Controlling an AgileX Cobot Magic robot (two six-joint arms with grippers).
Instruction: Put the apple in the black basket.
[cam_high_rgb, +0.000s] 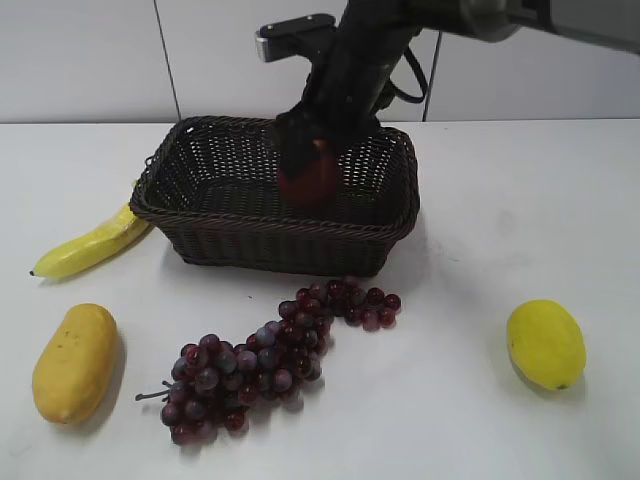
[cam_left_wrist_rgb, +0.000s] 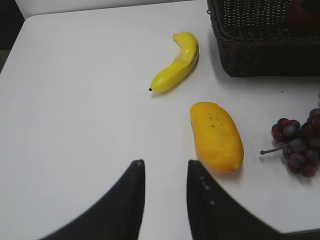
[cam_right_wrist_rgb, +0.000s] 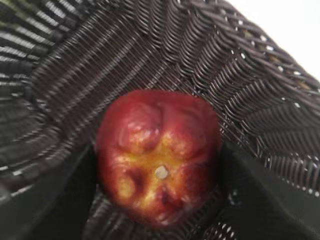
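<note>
The dark red apple (cam_high_rgb: 308, 180) with its orange-yellow lobed top sits between the fingers of my right gripper (cam_high_rgb: 316, 140), low inside the black basket (cam_high_rgb: 285, 250). In the right wrist view the apple (cam_right_wrist_rgb: 157, 155) fills the space between both fingers of the right gripper (cam_right_wrist_rgb: 157, 172), with the basket's woven wall (cam_right_wrist_rgb: 225, 75) behind it. Whether the apple touches the basket floor is hidden. My left gripper (cam_left_wrist_rgb: 165, 167) is open and empty above the table, well in front of the basket and to its left.
A yellow banana (cam_high_rgb: 90, 245) lies left of the basket. A yellow-orange mango (cam_high_rgb: 75, 362) lies at front left, a purple-red grape bunch (cam_high_rgb: 270, 355) in front of the basket, and a yellow lemon (cam_high_rgb: 545, 343) at front right.
</note>
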